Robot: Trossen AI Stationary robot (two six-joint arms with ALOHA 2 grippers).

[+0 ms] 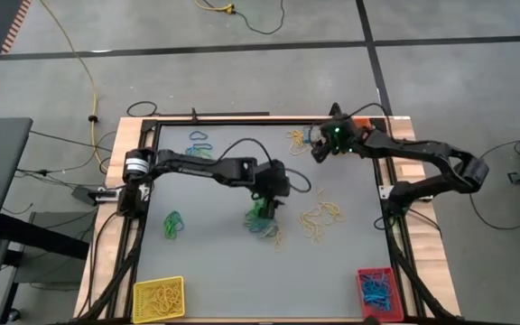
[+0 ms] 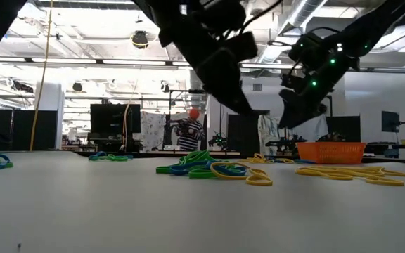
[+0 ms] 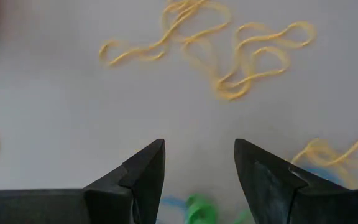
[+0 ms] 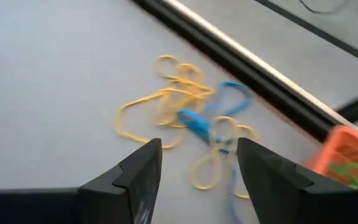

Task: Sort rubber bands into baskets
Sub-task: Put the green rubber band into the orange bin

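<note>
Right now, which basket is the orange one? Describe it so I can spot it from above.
Start at the table's far edge, the top one from above, and follow it to the right corner. The orange basket sits there beside the right gripper. The yellow basket and red basket hold the near corners.

Rubber bands (image 1: 321, 217): thin yellow, green and blue loops, lying flat in loose clusters across the bench.
Yellow basket (image 1: 158, 299): near-left corner, holds yellow bands.
Red basket (image 1: 376, 287): near-right corner, holds blue bands.
Orange basket (image 2: 330, 151): far-right corner, green bands inside.
</note>
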